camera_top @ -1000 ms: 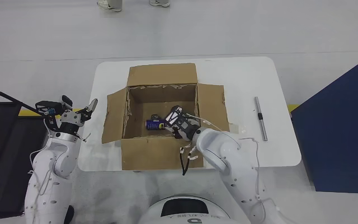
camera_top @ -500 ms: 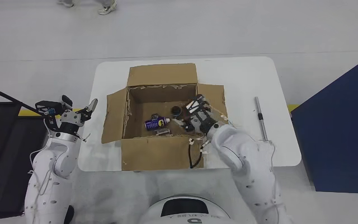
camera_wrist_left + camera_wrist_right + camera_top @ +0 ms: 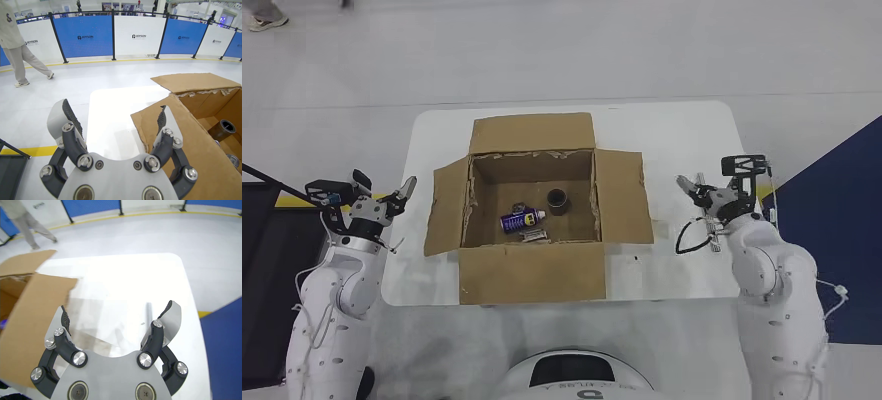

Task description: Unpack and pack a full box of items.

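Change: the right gripper [image 3: 692, 185], down inside the cardboard box [image 3: 532, 272] beside the spray can a second ago, has swung out to the table's right side. The left arm has kept its place, and the spray can in the box has turned slightly.
Table [image 3: 692, 130]: white with rounded corners. It carries the box at its middle, and bare top shows in the left wrist view [image 3: 113, 130] and the right wrist view [image 3: 132, 275].
Cardboard box: open, with all four flaps folded outward. One side wall shows in the left wrist view [image 3: 189, 144] and one flap in the right wrist view [image 3: 37, 306].
Left gripper [image 3: 386, 182]: it sits at the table's left edge, just outside the box's left flap. Its fingers are spread wide with nothing between them, as its own wrist view confirms [image 3: 113, 106].
Right gripper: it is near the table's right edge, well apart from the box. Its fingers are spread wide and hold nothing, as its own wrist view shows [image 3: 117, 307].
Metal rod [image 3: 149, 311]: thin and grey, it lies flat on the table under the right gripper, closer to one finger than the other.
Spray can [image 3: 521, 219]: blue, lying on its side on the box floor, left of centre.
Dark cylinder [image 3: 558, 200]: a short black tube in the box, just beside the can, its open end visible in the left wrist view [image 3: 224, 128].
Small metal part [image 3: 534, 236]: silvery, on the box floor near the can, by the front wall.
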Robot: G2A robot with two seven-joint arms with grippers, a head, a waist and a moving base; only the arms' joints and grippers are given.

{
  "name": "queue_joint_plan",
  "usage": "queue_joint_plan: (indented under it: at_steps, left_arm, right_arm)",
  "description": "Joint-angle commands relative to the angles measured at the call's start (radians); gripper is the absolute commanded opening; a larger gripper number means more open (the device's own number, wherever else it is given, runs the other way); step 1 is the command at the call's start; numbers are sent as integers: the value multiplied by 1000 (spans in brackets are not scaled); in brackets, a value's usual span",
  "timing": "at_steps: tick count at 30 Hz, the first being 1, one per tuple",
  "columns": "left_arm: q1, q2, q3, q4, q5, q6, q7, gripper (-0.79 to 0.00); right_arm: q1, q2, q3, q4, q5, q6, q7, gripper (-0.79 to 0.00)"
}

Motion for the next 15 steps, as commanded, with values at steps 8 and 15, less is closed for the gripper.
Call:
queue_joint_plan:
  at_steps: [8, 15]
  left_arm:
    - [0, 0, 0, 0, 0, 0, 0, 0]
    - [0, 0, 0, 0, 0, 0, 0, 0]
  right_arm:
    - [137, 13, -63, 209, -205, 39, 146, -409]
    - [151, 22, -27, 251, -173, 24, 173, -437]
